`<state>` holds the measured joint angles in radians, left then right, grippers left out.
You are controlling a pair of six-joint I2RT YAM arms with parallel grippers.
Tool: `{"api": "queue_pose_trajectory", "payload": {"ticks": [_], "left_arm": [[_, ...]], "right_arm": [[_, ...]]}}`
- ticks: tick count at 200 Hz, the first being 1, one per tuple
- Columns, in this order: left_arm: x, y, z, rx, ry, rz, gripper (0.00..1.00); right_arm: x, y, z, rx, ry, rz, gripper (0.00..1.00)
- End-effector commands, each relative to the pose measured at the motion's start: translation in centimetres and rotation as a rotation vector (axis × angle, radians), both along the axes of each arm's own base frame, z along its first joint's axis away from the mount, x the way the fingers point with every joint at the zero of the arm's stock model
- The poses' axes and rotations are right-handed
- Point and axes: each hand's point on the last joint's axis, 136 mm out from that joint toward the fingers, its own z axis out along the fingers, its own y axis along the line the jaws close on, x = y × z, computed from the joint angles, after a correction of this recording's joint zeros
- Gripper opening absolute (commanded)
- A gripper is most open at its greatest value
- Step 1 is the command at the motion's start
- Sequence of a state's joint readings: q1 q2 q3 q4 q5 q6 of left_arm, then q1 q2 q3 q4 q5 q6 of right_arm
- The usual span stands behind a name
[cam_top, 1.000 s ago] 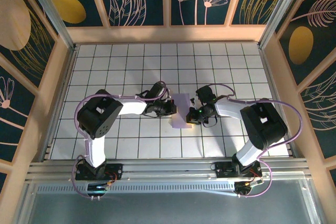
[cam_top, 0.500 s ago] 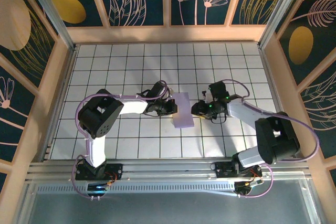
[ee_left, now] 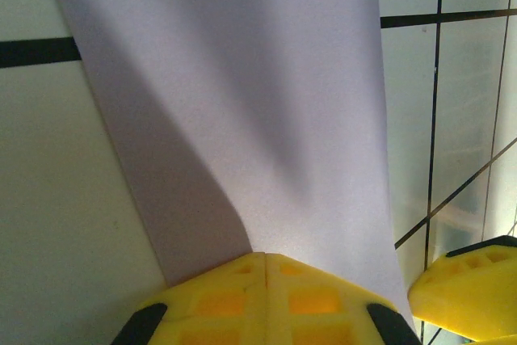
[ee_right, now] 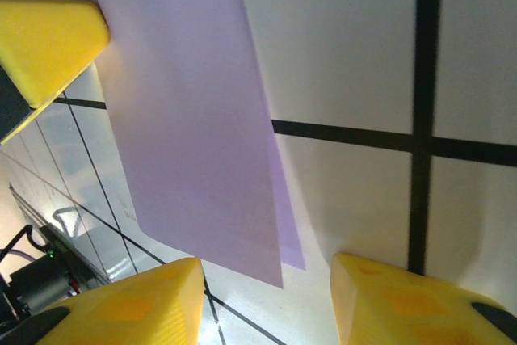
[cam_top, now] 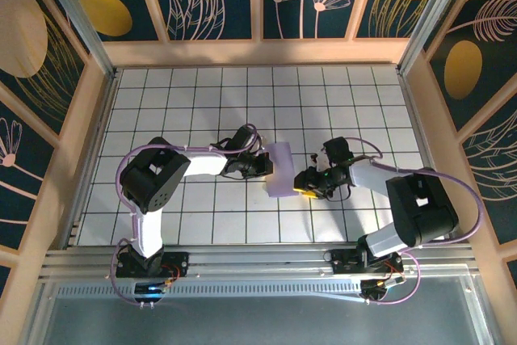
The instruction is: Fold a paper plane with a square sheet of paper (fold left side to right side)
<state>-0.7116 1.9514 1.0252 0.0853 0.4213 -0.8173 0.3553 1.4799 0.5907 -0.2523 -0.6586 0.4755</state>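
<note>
Lavender sheet of paper [cam_top: 282, 170] lies near the middle of the white grid-tiled table [cam_top: 202, 103], between my two arms. From above it reads as a narrow upright rectangle, long edges running away from the bases. In the right wrist view the sheet [ee_right: 190, 111] shows two layers: a thin strip of the lower one sticks out past the upper one along the long edge near the corner, so the edges are not quite flush. The surface is smooth, with soft shading and no sharp crease that I can make out. My left gripper [cam_top: 268, 166] sits at the sheet's left edge, its yellow fingers [ee_left: 311, 300] pressed together with no gap, and the paper [ee_left: 242, 103] lies flat beneath their tips, so it is not pinched there. My right gripper [cam_top: 301, 184] is just beside the sheet's right edge toward the near corner, jaws parted about halfway. Its fingers [ee_right: 137, 305] flank that corner; no contact with the paper visible, nothing held.
</note>
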Motion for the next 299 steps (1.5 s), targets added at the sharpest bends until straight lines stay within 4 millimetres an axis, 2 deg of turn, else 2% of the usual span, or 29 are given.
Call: {"api": "queue_pose_trajectory", "payload": {"ticks": [1,70,153,205,267,299], "left_arm": [[-0.4,0.9,-1.4,0.052,0.035,0.017,0.0],[-0.5,1.0,-1.5,0.056,0.035,0.012,0.0],[-0.7,1.1,-1.5,0.065,0.024,-0.009,0.0],[-0.6,1.1,-1.2,0.063,0.015,-0.016,0.0],[-0.4,1.1,-0.6,0.064,-0.01,-0.027,0.0],[0.0,0.9,-0.1,0.058,-0.031,-0.034,0.02]], "right_arm": [[-0.1,0.9,-0.1,0.04,0.011,0.009,0.45],[1.7,1.9,0.2,0.091,-0.022,-0.01,0.4],[6.7,2.4,1.7,0.154,-0.116,-0.026,0.36],[9.1,2.5,1.2,0.154,-0.138,-0.022,0.33],[10.0,2.1,0.0,0.133,-0.129,-0.027,0.29],[10.3,2.0,-0.1,0.123,-0.138,-0.029,0.22]]}}
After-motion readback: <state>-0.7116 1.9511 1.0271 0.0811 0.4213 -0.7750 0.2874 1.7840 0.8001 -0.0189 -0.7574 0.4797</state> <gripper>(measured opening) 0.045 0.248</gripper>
